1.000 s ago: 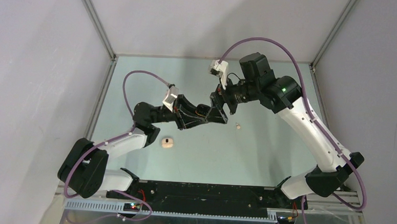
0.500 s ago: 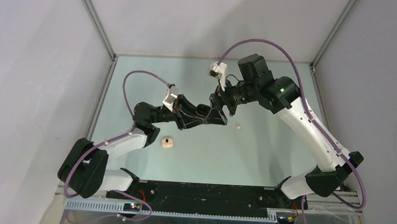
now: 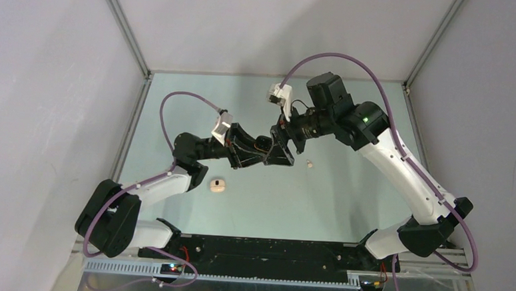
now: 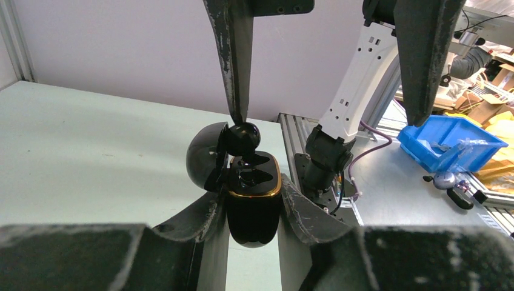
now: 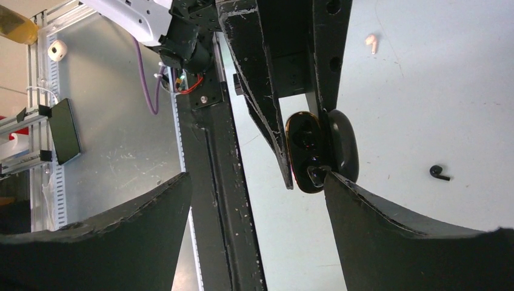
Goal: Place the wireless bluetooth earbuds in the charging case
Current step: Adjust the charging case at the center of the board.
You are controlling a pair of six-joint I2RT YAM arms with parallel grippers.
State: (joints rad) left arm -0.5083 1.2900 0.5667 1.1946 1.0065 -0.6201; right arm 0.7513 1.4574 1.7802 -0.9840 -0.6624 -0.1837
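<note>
- Left wrist view: the left gripper (image 4: 251, 200) pinches a glossy black charging case (image 4: 254, 224) with a thin gold rim. One finger presses against each side, and the case is held above the pale green table (image 4: 91, 157).
- The case's rounded lid (image 4: 203, 157) stands swung open, on the left in this view.
- A small round black earbud (image 4: 244, 136) sits at the open mouth of the case on the lid side. How deep it sits in its socket I cannot tell.
- The right gripper (image 4: 327, 120) reaches in from above with its jaws spread wide. One fingertip (image 4: 237, 115) touches the top of that earbud, while the other hangs well apart and touches nothing.
- Right wrist view: a loose black earbud (image 5: 439, 173) with a short stem lies on the table near the held case. A cream-white earbud (image 5: 371, 41) lies farther off.
- Top external view: the two grippers meet over the middle of the table. The cream-white earbud lies just to their right.
- A small beige pebble-shaped case (image 3: 218, 185) with a dark spot on it lies on the table. It is near the left arm's forearm and well apart from both grippers.
- If either case bears a brand mark, it is too small to make out.
</note>
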